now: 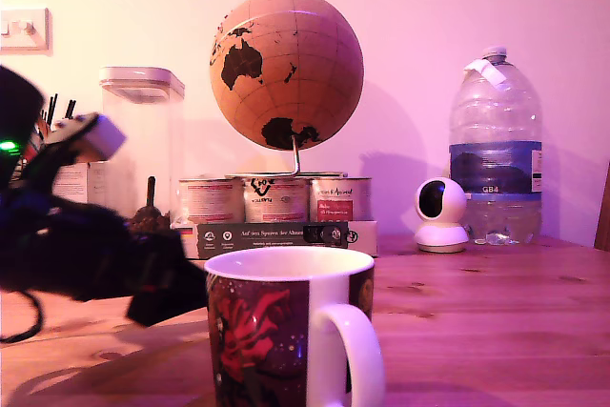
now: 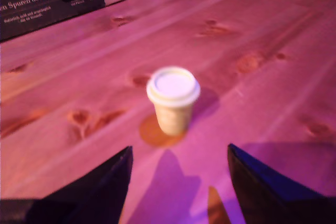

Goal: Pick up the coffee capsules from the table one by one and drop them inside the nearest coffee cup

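- On the table [image 2: 273, 51], wrist view: one coffee capsule [image 2: 172, 99] stands upright, flat rimmed end up, slightly blurred, alone on the wood ahead of the gripper [image 2: 178, 169].
- Gripper released: two dark fingers spread wide, nothing between them, capsule beyond the tips and not touched. Fingers cut off by the frame edge.
- Exterior view: coffee cup [image 1: 286, 331] in the foreground, dark body with red flowers, white rim and handle, base cut off. Inside not visible.
- Arm [image 1: 67, 245] at the exterior view's left, dark and motion-blurred, green light on it; gripper itself hard to make out there.
- Dark box [image 1: 276, 234] behind the cup, white print partly readable: "Auf den Spuren der Ahnen", rest too small.
- Three printed tin cans [image 1: 274, 199] on the box, labels unreadable.
- Water bottle [image 1: 495, 150] at the exterior view's right, label reads "GB4".
- Globe [image 1: 286, 69], white round camera [image 1: 441, 213], clear lidded container [image 1: 143, 140] at back.
- Capsule not visible in the exterior view.
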You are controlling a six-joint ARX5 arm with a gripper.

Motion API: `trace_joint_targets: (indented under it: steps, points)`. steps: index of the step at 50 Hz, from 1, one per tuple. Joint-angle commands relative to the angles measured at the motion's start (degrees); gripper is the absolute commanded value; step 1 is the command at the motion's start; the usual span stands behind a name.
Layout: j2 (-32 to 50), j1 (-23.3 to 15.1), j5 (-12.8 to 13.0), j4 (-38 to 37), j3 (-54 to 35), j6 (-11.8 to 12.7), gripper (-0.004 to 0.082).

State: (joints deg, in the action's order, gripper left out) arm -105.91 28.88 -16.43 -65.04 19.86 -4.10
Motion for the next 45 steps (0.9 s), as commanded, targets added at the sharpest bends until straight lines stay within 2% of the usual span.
trace_joint_targets:
  steps: [1,45]
  points:
    - [-0.6,0.2,0.0,0.6,0.8,-0.5,0.0518]
    - [-0.7,0.7,-1.1,17.6,12.2,-0.5,0.0518]
